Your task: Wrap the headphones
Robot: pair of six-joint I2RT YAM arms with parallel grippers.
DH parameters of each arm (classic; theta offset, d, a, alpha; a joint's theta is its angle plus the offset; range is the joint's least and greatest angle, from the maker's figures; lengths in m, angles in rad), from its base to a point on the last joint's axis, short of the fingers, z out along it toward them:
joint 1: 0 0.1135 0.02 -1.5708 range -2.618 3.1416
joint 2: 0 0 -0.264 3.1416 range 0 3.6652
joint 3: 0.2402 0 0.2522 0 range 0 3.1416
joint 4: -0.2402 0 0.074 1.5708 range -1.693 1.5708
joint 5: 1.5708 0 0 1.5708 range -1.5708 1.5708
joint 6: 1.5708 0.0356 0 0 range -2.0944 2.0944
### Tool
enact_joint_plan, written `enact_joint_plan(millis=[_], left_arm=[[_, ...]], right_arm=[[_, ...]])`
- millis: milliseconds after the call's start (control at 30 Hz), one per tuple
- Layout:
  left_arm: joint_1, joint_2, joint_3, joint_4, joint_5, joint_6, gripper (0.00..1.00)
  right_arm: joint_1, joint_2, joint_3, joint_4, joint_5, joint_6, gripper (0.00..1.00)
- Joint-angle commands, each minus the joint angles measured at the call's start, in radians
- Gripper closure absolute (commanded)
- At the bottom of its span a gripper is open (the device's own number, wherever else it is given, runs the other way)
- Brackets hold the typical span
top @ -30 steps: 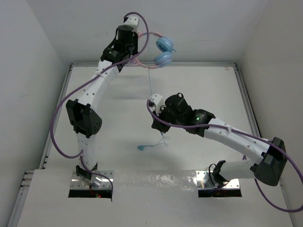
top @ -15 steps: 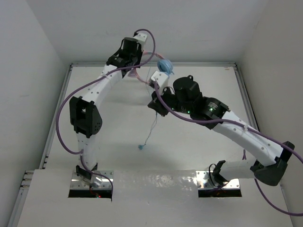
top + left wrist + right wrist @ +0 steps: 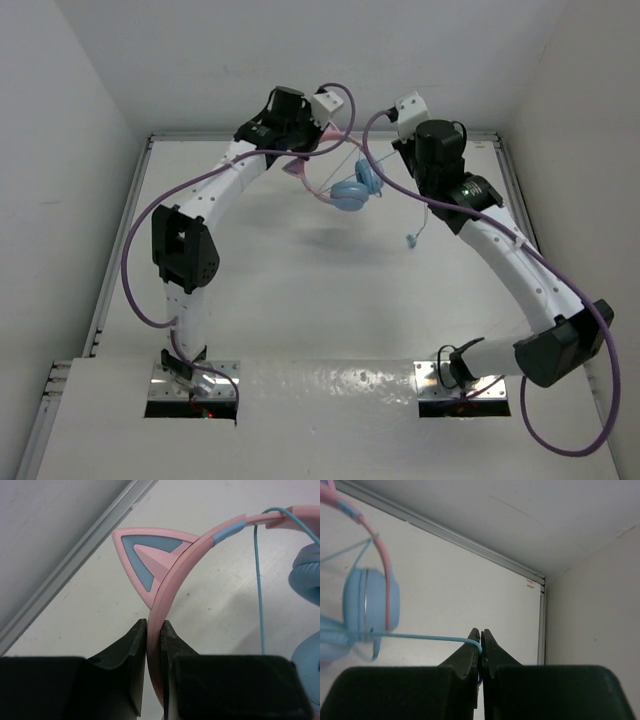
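The headphones hang above the back of the table, their light blue ear cups below the pink cat-ear headband. My left gripper is shut on the headband, just below a cat ear; an ear cup shows at the right. My right gripper is raised at the back right and shut on the thin teal cable. The cable runs taut from my right gripper to an ear cup. The cable's plug end dangles below the right arm.
The white table has a metal rim along the back and sides, with white walls close behind. Thick purple robot cables loop off both arms. The right arm arches over the table's right side.
My right arm has swung from the table's middle up to the back right, drawing the cable taut. The headphones have come down and right from the back wall as the left wrist turned.
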Motion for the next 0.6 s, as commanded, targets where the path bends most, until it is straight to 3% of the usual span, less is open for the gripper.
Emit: enact_joint_plan(millis=[0, 267, 567], left_arm=[[-0.038, -0.065, 0.056, -0.049, 0.136, 0.123, 1.0], [-0.07, -0.071, 0.1, -0.107, 0.216, 0.074, 1.0], [-0.076, -0.065, 0.218, -0.225, 0.35, 0.063, 1.0]], right_arm=[[-0.062, 0.024, 0.031, 0.184, -0.004, -0.042, 1.0], [-0.221, 0.142, 0.121, 0.21, -0.199, 0.087, 1.0], [-0.314, 0.227, 0.075, 0.222, -0.408, 0.263, 1.0]])
